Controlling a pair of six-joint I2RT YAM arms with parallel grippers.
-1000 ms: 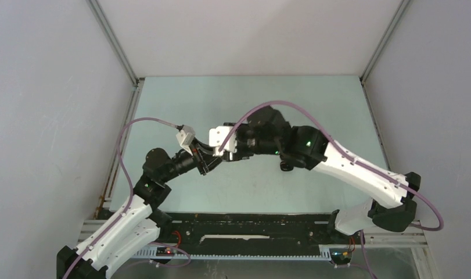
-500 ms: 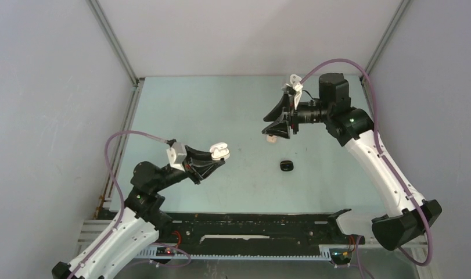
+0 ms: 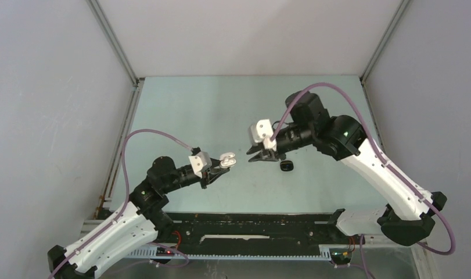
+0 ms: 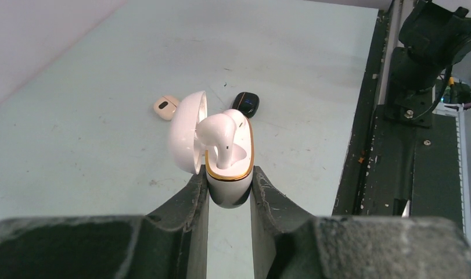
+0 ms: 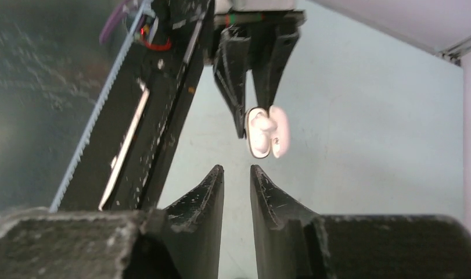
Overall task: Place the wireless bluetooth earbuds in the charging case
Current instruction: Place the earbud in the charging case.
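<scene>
My left gripper [image 4: 228, 177] is shut on the base of a white charging case [image 4: 228, 174] with a gold rim and holds it above the table with the lid open. A white stemmed earbud [image 4: 218, 132] stands in the case, its head above the rim. In the top view the case [image 3: 226, 160] sits at the left gripper's [image 3: 220, 165] tip. My right gripper [image 3: 252, 158] points at it from the right, a short gap away. In the right wrist view the right gripper [image 5: 237, 170] is empty with its jaws narrowly apart, and the case [image 5: 266, 133] hangs just ahead.
A small black case [image 3: 287, 166] lies on the table under the right wrist; it also shows in the left wrist view [image 4: 245, 103]. A beige case [image 4: 165, 107] lies beside it. A black rail [image 3: 250, 224] runs along the near edge. Grey walls enclose the table.
The right arm swung left and nearer, toward the held case, its jaws narrowed from wide. The left gripper carried the case slightly right and nearer.
</scene>
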